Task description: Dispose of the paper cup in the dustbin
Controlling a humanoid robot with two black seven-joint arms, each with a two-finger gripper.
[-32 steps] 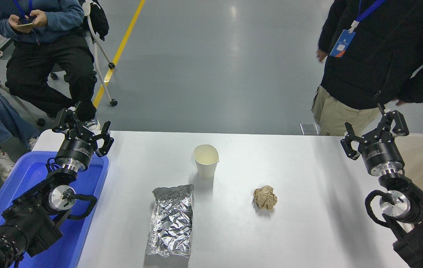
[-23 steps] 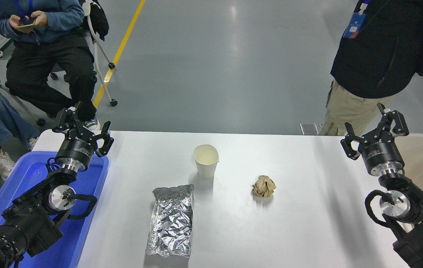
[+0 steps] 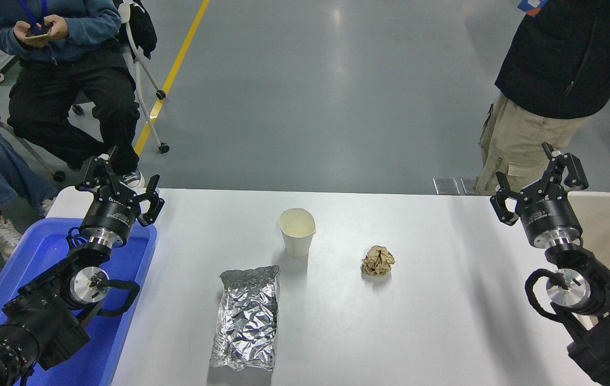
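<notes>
A single head view looks forward and down from high on the robot's side of the white table (image 3: 444,321). It takes in the whole tabletop, with both arms entering from the bottom corners and grey floor (image 3: 310,80) beyond the far edge.

The white surface (image 3: 444,321) carries three things, all well apart from its edges: a white paper cup (image 3: 297,232) standing upright with its open mouth up, near the middle toward the far side, a silver foil bag (image 3: 245,317) lying flat nearer the camera and a little to the cup's left, its long side running front to back, and a crumpled brown paper ball (image 3: 377,260) resting to the cup's right. The cup and the bag's far end are near each other but apart; the ball sits clear of both
</notes>
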